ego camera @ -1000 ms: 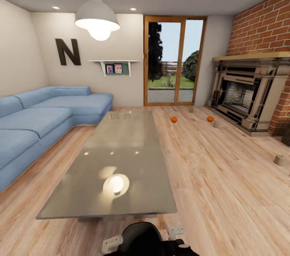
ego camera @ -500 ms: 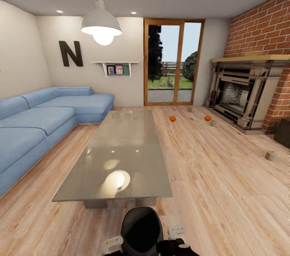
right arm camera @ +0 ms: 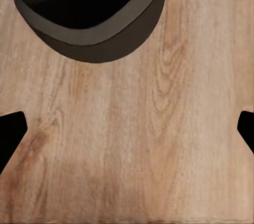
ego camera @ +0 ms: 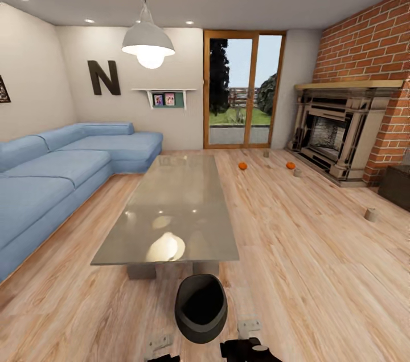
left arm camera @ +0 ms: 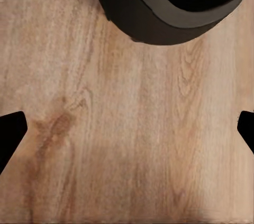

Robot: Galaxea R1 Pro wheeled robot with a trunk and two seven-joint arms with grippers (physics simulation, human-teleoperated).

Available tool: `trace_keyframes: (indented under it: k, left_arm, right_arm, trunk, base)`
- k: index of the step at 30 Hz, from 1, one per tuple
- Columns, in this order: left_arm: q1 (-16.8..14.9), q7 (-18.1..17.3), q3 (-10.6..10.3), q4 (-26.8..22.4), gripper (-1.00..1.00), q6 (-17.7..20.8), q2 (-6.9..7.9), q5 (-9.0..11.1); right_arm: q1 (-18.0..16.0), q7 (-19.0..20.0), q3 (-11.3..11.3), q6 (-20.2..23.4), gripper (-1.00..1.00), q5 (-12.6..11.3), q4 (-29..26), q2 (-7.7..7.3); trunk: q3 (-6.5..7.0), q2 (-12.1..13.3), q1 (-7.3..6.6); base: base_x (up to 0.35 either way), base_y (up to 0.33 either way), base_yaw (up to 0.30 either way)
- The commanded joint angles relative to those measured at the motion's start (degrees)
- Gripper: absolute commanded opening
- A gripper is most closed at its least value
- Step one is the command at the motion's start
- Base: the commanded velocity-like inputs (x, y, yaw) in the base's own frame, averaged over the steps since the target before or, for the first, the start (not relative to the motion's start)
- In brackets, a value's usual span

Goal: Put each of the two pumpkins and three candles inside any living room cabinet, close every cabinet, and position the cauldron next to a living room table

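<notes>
Overhead, cauldron (ego camera: 200, 308) near table (ego camera: 171, 208); wrist cameras add both tools (left arm camera: 127, 131) (right arm camera: 127, 134) spread wide, holding nothing.

cauldron (left arm camera: 169, 7): cut off by the edge in both wrist views, bottom unseen
cabinet (ego camera: 396, 185): only a dark corner shows at the right edge
sofa (ego camera: 51, 174): cut off at the left edge
candles (ego camera: 370, 214): too small to make out detail
left fingers (left arm camera: 10, 134): only dark tips at the edges

Cauldron (ego camera: 200, 308) matt black; table (ego camera: 171, 208) glossy glass; floor (ego camera: 319, 271) grained wood; fireplace wall (ego camera: 376, 48) rough brick.
</notes>
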Motion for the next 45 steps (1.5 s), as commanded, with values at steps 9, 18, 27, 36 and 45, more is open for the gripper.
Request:
trace_keyframes:
  k: [9,18,27,36,45]
  left_arm:
    - [-0.01,-0.06,-0.23,-0.09,1.00,0.16,0.11,0.71]
    - [-0.01,0.10,0.05,-0.09,1.00,-0.03,0.12,0.57]
    - [0.02,0.08,-0.02,-0.09,1.00,-0.51,0.16,0.52]
    - [0.08,0.04,-0.02,0.07,1.00,-0.75,0.29,0.52]
    - [0.18,0.07,-0.01,4.11,1.00,-1.99,1.55,0.40]
  right_arm:
    - [-0.03,-0.37,0.48,0.21,1.00,-0.53,-0.06,0.00]
    - [-0.06,-0.49,0.48,0.20,1.00,-0.60,-0.10,0.00]
    - [-0.08,-0.65,0.36,-0.51,1.00,-0.70,-0.06,0.00]
    - [-0.06,-0.64,0.36,-2.33,1.00,-0.71,-0.05,0.00]
    - [-0.08,-0.55,0.38,-2.51,1.00,-0.71,-0.05,0.00]
  trunk:
    - [0.23,-0.03,-0.04]
    - [0.69,-0.03,-0.04]
    - [1.15,-0.03,-0.04]
    - [1.62,-0.03,-0.04]
    - [2.08,-0.03,-0.04]
  base:
    - [-0.239,0.000,-0.163]
    - [-0.059,-0.051,-0.245]
    - [-0.001,-0.165,-0.246]
    - [0.000,-0.017,-0.246]
    - [0.000,0.000,-0.246]
